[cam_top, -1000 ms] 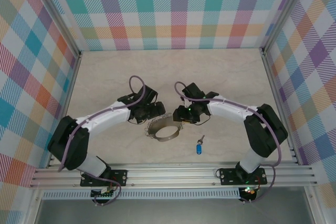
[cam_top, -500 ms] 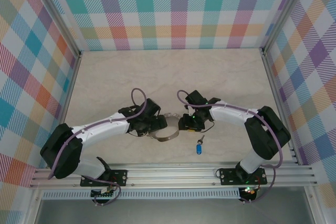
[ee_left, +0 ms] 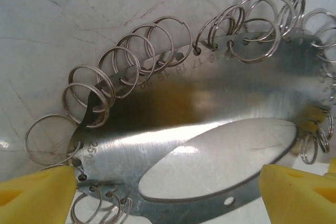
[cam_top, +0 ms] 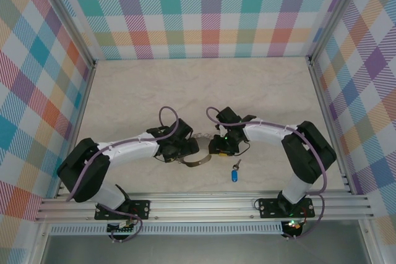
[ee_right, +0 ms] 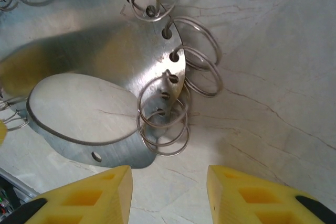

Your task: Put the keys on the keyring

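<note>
The keyring (cam_top: 197,160) is a wide silver metal hoop fringed with small wire loops, lying mid-table between both arms. In the left wrist view the keyring (ee_left: 157,124) lies close up, and my left gripper (ee_left: 168,184) is open wide with a yellow fingertip at each side of the hoop. My right gripper (ee_right: 169,184) is open over bare table, just short of the keyring (ee_right: 105,51) and its loops (ee_right: 163,124). The blue-headed key (cam_top: 234,174) lies on the table to the right of the ring, clear of both grippers (cam_top: 183,148) (cam_top: 218,146).
Checkered walls (cam_top: 210,10) close in the back and sides. An aluminium rail (cam_top: 204,205) runs along the near edge by the arm bases. Open marble tabletop (cam_top: 204,91) stretches behind the ring.
Both grippers have dropped in toward the ring, the left from its left side and the right from its right. The right jaws have narrowed a little. The key has not moved.
</note>
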